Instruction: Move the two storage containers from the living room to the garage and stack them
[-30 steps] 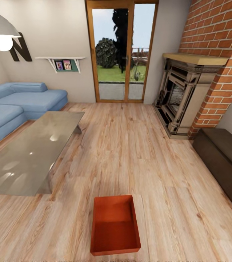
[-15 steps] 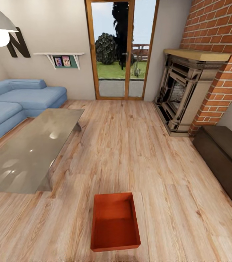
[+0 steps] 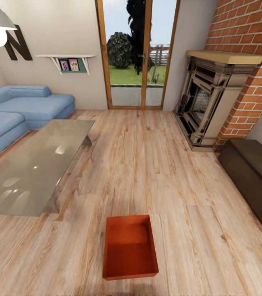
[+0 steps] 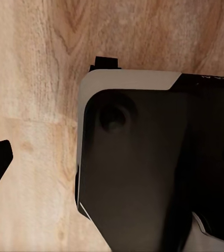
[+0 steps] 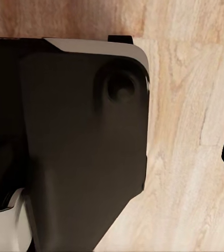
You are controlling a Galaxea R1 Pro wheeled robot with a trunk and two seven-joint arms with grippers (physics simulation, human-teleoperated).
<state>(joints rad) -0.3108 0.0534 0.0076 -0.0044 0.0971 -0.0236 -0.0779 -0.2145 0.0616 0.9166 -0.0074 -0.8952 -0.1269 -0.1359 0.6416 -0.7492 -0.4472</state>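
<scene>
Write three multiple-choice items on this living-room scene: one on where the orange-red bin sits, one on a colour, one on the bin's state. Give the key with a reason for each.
1. Where is the storage container?
A. on the glass-topped table
B. on the wood plank floor
C. on the sofa

2. What colour is the sofa?
A. blue
B. green
C. brown

3. What state is the storage container in?
A. tipped on its side
B. upright, holding a stack of books
C. upright, open-topped and empty

Key:
1. B, it rests on the wood plank floor in the head view, apart from the glass-topped table.
2. A, its cushions are plainly blue.
3. C, its bare inner bottom shows between four standing walls.
</scene>
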